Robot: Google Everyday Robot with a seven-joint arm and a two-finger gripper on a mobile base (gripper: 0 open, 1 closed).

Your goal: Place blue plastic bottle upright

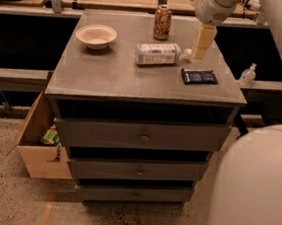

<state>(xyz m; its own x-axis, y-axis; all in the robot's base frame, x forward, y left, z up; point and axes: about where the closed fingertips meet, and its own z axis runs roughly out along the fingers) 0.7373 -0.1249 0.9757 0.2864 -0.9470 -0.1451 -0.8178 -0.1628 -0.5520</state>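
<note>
The blue plastic bottle (158,54) lies on its side on the grey cabinet top (109,76). Its white cap (187,53) points right and its pale label wraps the body. My gripper (202,49) hangs down from the white arm at the upper right. Its cream fingertips are just right of the cap, but well above the bottle's height. It holds nothing that I can see.
A brown drink can (162,22) stands behind the bottle. A white bowl (96,35) sits at the left and a dark blue packet (199,76) at the right front. A small pump bottle (247,74) stands on a ledge at the right, and a cardboard box (36,141) on the floor at the left. My own white body (256,192) fills the lower right.
</note>
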